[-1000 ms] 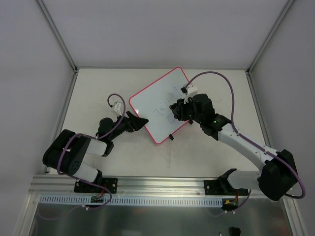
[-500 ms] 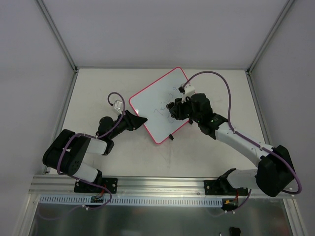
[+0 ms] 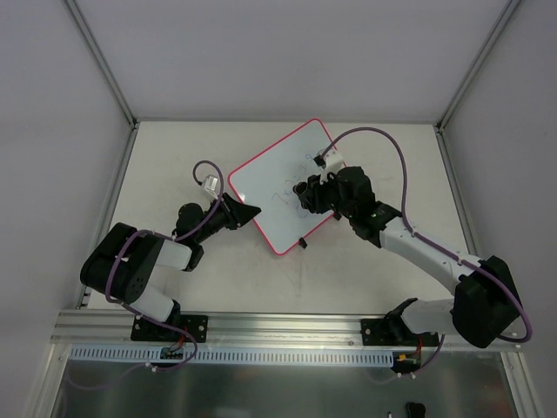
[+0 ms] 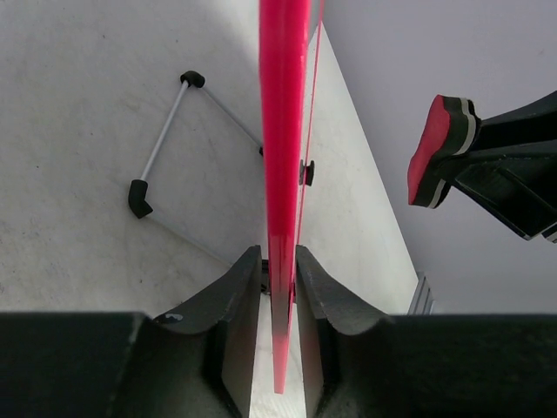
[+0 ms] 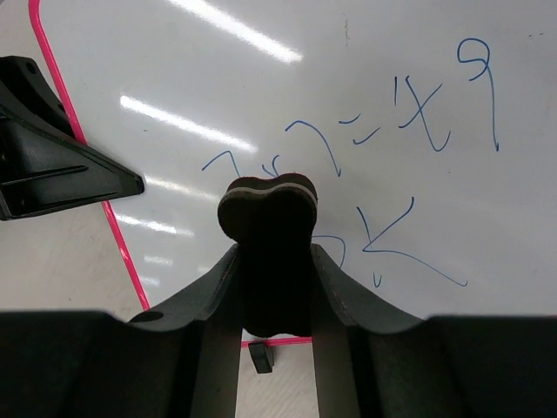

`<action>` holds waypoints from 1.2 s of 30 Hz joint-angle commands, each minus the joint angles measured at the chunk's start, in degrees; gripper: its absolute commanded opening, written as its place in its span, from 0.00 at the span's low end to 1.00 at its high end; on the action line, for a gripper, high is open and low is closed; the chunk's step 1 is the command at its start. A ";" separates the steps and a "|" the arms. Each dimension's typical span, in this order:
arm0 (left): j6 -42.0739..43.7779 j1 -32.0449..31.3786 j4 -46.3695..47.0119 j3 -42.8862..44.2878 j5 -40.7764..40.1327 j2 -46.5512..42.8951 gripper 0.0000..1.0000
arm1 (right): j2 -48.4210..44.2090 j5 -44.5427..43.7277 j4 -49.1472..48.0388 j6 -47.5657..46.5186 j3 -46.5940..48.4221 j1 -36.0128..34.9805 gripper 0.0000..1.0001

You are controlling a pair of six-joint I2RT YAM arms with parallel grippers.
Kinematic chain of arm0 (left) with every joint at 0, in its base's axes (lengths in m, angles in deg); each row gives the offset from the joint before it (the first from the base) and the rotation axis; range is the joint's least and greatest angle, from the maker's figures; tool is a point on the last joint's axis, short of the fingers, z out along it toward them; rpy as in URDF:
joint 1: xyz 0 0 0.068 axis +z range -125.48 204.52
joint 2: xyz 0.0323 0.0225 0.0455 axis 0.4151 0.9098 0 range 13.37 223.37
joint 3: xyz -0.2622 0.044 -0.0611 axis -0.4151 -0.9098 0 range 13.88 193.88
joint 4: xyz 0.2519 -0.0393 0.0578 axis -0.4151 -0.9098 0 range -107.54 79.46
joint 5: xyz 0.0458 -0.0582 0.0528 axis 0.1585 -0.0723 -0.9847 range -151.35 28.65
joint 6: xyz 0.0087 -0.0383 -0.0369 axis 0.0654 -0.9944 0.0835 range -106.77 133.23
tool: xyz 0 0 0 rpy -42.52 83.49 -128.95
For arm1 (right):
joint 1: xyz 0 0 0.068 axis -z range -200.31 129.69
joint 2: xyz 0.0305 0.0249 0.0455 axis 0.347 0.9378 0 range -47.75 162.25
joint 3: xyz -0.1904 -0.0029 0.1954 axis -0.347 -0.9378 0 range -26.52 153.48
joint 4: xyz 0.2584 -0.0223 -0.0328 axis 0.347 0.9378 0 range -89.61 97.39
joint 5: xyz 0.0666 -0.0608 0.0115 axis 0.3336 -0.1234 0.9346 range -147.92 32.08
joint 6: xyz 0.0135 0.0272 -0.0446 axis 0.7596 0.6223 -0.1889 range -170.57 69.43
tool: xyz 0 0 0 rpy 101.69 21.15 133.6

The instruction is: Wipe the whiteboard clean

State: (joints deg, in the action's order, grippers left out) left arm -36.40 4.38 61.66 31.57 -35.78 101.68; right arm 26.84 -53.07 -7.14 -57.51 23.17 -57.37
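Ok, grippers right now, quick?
Left gripper: shut on the whiteboard.
Right gripper: shut on the eraser.

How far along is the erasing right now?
Done: the left hand grips the whiteboard by its pink edge, and the right hand holds the eraser. In hand: the eraser is over the blue writing. Left: nearly all; the strokes look unerased across the board.

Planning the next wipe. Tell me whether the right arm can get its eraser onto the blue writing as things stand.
Probably yes. The right gripper holds the eraser over the whiteboard, with the blue writing just beyond it and nothing between. The left gripper straddles the rim, off to one side.
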 commanded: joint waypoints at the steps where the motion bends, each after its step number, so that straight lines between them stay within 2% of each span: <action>1: 0.49 0.37 24.12 1.73 1.68 -0.25 0.21 | 0.56 0.87 -3.63 -1.94 -0.03 -0.21 0.00; 2: 0.50 0.37 24.12 1.73 1.77 -0.16 0.25 | 0.91 1.22 -3.81 -2.02 -0.12 -0.29 0.00; 3: 0.58 0.37 24.12 1.82 1.86 -0.16 0.32 | 1.26 1.40 -3.98 -2.03 -0.21 -0.30 0.00; 6: 0.32 0.37 24.12 1.73 1.51 0.10 0.62 | 1.79 2.28 -4.51 -1.94 -0.30 -0.21 0.00; 8: 0.15 0.37 24.12 1.82 1.25 0.28 0.64 | 1.97 2.36 -4.51 -2.02 -0.30 -0.29 0.00; 10: -0.03 0.37 24.12 2.08 1.42 0.63 0.58 | 2.14 2.28 -4.42 -2.03 -0.30 -0.21 0.00; 11: -0.03 0.28 24.12 2.08 1.16 0.63 0.51 | 2.14 2.28 -4.51 -2.03 -0.30 -0.21 0.00; 12: -0.21 0.28 24.12 2.08 1.07 0.63 0.42 | 2.23 2.36 -4.60 -2.03 -0.38 -0.38 0.00; 13: -0.21 0.36 24.12 2.08 0.90 0.72 0.27 | 2.40 2.45 -4.60 -2.03 -0.30 -0.38 0.00; 17: -0.38 0.28 24.12 2.08 1.07 0.63 0.12 | 3.46 3.59 -5.04 -2.20 0.05 -0.38 0.00; 22: 0.05 0.28 24.12 1.73 1.16 0.46 0.09 | 5.22 5.79 -5.91 -3.08 0.58 -1.00 0.00; 28: 0.50 0.28 24.12 2.17 1.51 1.33 0.00 | 7.23 7.37 -8.02 -5.10 0.93 -3.45 0.00; 36: 2.16 0.28 24.12 1.82 1.86 3.09 0.00 | 10.75 4.83 -11.45 -7.47 1.81 -6.97 0.00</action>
State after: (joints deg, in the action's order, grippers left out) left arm -36.70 4.38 64.18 32.49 -33.27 103.52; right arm 36.35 -47.20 -13.93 -62.89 23.02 -63.31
